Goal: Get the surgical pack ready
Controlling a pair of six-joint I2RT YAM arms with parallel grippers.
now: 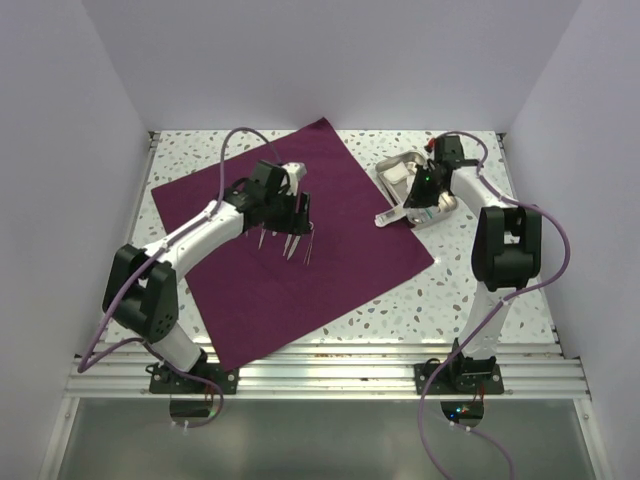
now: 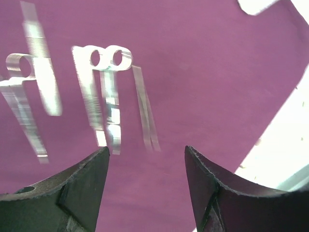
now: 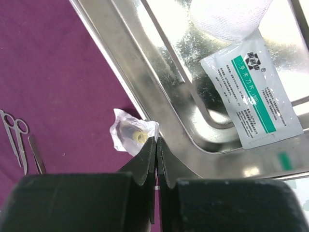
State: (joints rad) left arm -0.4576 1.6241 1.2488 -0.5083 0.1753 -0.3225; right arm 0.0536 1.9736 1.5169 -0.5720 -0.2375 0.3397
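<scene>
Atop smooth maroon drape (image 2: 203, 72), slender steel instruments (image 2: 110, 111)

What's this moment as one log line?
drape: spread flat | left gripper: open over instruments | right gripper: shut on pouch at tray edge

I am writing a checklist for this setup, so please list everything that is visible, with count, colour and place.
drape: one, deep purple, spread flat on the table
table: one, white, speckled, under everything
steel instruments: at least three, silver, on the drape's middle
tray: one, shiny steel, at the drape's far right edge
gauze: two pieces, white, in the tray
sachet: one, white with green band, in the tray
clear packet: one, transparent, in the right gripper at the tray's edge
left gripper: black, open, above the instruments
right gripper: black, shut on the clear packet's edge
</scene>
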